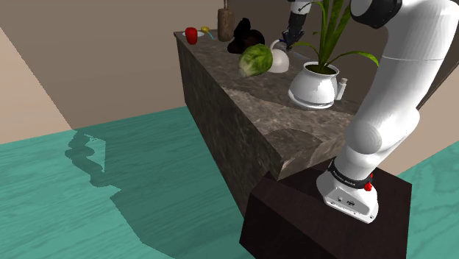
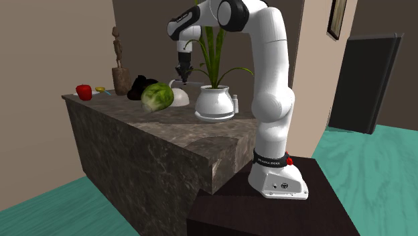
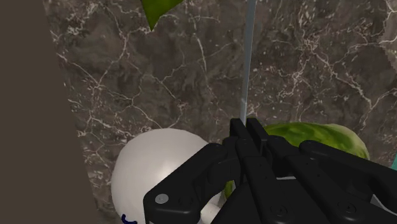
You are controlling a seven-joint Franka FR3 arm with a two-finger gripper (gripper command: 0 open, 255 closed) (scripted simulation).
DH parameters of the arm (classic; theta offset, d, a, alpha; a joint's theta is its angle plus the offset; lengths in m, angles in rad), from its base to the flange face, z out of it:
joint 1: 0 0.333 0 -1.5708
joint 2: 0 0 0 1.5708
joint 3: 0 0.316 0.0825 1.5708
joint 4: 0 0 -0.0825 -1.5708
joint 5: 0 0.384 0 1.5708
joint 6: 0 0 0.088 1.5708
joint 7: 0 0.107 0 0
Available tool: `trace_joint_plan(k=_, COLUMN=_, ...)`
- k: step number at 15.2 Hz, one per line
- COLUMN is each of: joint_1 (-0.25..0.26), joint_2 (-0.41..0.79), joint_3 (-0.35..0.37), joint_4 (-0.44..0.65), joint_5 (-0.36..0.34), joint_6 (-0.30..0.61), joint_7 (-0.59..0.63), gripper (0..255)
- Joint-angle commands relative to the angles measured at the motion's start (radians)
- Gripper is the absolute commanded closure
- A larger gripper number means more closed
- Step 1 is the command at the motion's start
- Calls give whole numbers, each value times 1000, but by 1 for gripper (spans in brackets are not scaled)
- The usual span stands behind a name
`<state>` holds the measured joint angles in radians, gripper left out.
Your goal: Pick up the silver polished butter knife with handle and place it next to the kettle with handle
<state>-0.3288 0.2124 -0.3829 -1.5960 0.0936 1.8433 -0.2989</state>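
Observation:
The butter knife (image 3: pixel 248 57) is a thin silver blade that sticks out straight past the fingertips, over the dark marbled counter (image 3: pixel 127 83). My gripper (image 3: pixel 248 127) is shut on its handle end. The kettle (image 3: pixel 159 172) is a white rounded body just below and beside the fingers. In the shoulder view the gripper (image 1: pixel 294 37) hangs right above the white kettle (image 1: pixel 279 62). The second exterior view shows the gripper (image 2: pixel 182 71) pointing down over the kettle (image 2: pixel 179 96).
A green cabbage (image 1: pixel 255 60) lies against the kettle. A white pot with a leafy plant (image 1: pixel 314 85) and a small shaker (image 1: pixel 343 86) stand nearer the arm's stand. A black object (image 1: pixel 245 37), brown figurine (image 1: pixel 224 26) and red pepper (image 1: pixel 191 35) sit at the counter's far end.

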Motion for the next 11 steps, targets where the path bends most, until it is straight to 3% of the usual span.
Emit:
trace_joint_plan(k=1, joint_1=1, joint_2=-2, joint_3=0, joint_4=-28, joint_5=0, joint_6=27, joint_7=-1, gripper=255)
trace_joint_plan(k=11, joint_1=2, joint_2=17, joint_3=4, joint_4=-139, joint_5=11, joint_6=154, joint_7=-10, gripper=255)
